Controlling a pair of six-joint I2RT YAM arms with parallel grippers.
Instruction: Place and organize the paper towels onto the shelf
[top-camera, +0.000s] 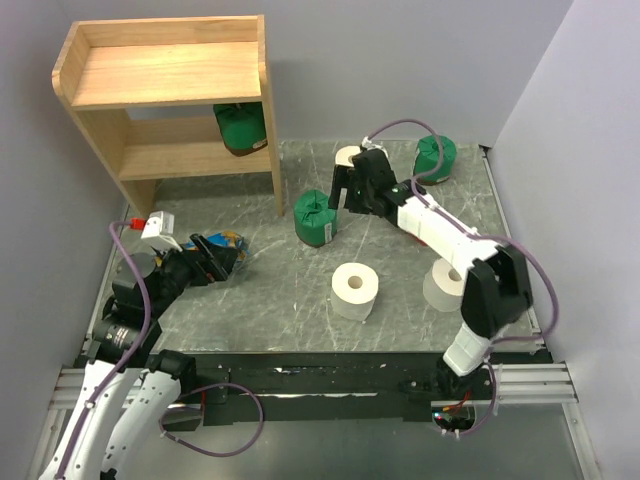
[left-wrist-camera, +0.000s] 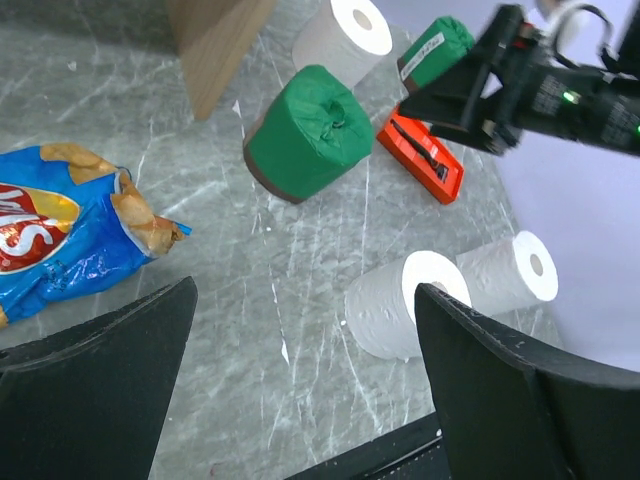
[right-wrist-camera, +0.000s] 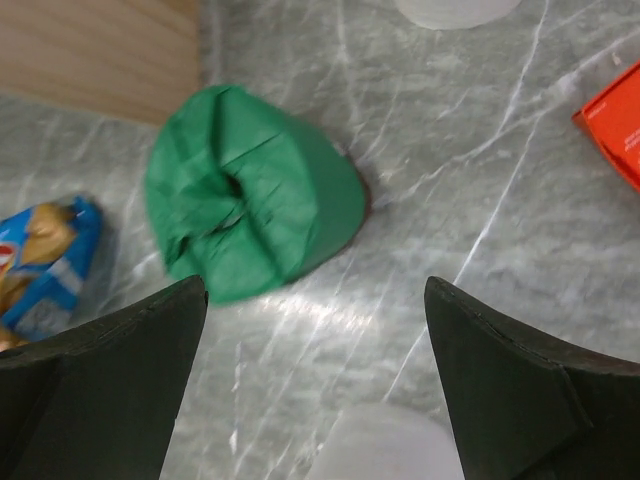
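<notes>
The wooden shelf (top-camera: 165, 75) stands at the back left, with one green-wrapped roll (top-camera: 240, 125) on its lower tier. A second green roll (top-camera: 316, 217) (left-wrist-camera: 305, 130) (right-wrist-camera: 250, 205) lies on the table just right of the shelf's front leg. My right gripper (top-camera: 342, 195) (right-wrist-camera: 315, 290) hovers open and empty just right of and above it. A third green roll (top-camera: 436, 158) sits at the back right. White rolls stand at the centre (top-camera: 355, 290), right (top-camera: 445, 285) and back (top-camera: 350, 157). My left gripper (top-camera: 225, 262) (left-wrist-camera: 305, 290) is open and empty at the left.
A blue snack bag (top-camera: 225, 243) (left-wrist-camera: 60, 230) lies by my left gripper. A flat orange-red tray (left-wrist-camera: 420, 155) (right-wrist-camera: 615, 120) lies under the right arm near the back. Walls close in the table on the left, back and right.
</notes>
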